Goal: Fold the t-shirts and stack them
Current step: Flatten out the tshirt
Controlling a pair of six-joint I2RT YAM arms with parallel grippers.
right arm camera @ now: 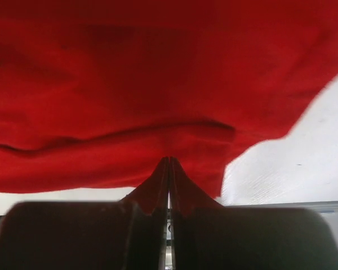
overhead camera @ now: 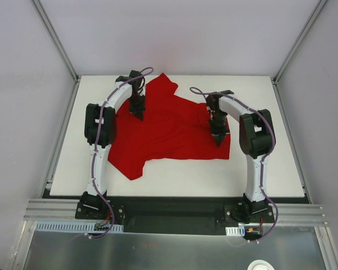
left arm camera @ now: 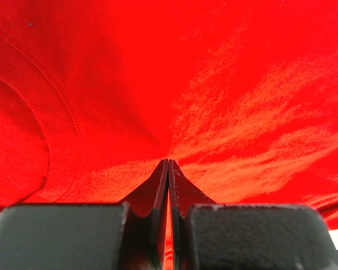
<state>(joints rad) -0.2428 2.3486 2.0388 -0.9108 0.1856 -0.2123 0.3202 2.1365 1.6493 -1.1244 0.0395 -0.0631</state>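
Pinching red t-shirt (overhead camera: pixel 174 126), both jaws' tips hidden.

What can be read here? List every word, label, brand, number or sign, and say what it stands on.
Readable text: none in any view.
T-shirt: plain red, with no print or tag showing.
Left arm, right arm, table: no label that can be made out from above.
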